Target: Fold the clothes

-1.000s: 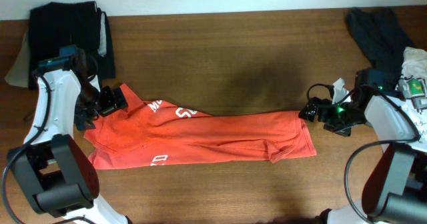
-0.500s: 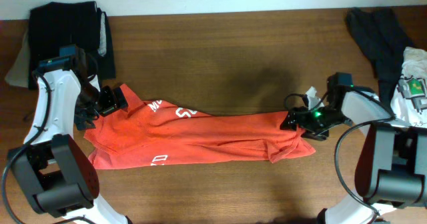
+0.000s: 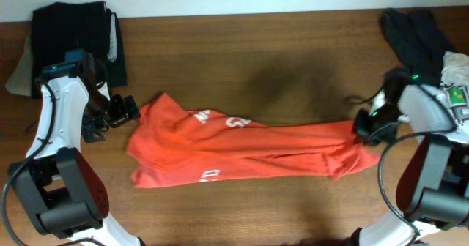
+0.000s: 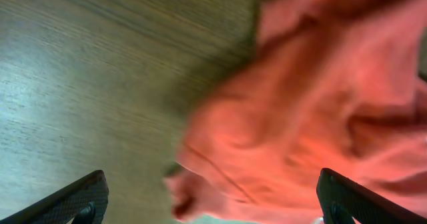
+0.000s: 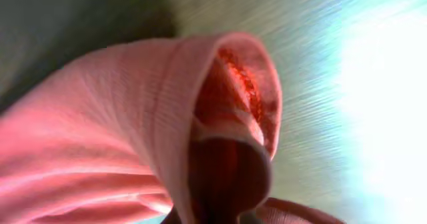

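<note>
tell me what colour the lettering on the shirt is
White lettering on the red-orange T-shirt; it shows best in the overhead view.

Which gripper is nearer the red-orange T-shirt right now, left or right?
Right. The right gripper is shut on one end of the T-shirt, with fabric pinched between its fingers. The left gripper sits open just off the opposite end, not gripping it.

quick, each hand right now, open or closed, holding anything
Left hand: open, holding nothing.
Right hand: closed on the end of the red-orange short-sleeved cotton T-shirt.
</note>
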{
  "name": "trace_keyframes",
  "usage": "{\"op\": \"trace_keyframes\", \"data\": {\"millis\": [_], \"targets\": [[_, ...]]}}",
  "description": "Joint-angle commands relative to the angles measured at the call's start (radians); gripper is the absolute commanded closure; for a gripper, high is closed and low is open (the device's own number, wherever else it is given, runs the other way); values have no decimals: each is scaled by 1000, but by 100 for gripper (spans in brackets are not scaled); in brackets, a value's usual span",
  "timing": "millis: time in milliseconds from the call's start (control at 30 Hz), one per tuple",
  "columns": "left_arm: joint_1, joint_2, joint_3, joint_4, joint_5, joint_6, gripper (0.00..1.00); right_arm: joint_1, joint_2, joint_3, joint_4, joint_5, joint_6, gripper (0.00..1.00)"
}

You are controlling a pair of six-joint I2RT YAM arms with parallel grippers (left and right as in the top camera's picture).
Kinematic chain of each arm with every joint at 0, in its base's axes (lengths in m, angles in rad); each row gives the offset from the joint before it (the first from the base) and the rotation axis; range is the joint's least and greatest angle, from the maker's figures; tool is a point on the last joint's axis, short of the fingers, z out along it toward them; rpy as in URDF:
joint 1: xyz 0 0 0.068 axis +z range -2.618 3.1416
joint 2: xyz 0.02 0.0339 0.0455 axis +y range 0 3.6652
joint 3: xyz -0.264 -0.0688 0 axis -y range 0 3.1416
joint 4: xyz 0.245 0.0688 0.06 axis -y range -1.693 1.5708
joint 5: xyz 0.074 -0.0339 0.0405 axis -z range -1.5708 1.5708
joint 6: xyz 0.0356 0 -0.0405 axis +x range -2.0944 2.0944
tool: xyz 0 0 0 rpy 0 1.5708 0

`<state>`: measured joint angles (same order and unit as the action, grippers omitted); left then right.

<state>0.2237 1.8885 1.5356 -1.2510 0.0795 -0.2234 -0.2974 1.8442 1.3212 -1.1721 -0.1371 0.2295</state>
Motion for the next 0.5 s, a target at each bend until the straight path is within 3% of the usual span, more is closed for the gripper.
{"op": "trace_keyframes", "data": {"millis": [0,167,467], "targets": [[-1,-23,15,5,14,20,1,27,-95,122,-63,67,18,96],[-1,-23,15,11,14,20,0,179,-142,129,-61,-7,15,96],[-1,-23,15,9,14,20,0,473,-120,7,136,-99,128,95]]}}
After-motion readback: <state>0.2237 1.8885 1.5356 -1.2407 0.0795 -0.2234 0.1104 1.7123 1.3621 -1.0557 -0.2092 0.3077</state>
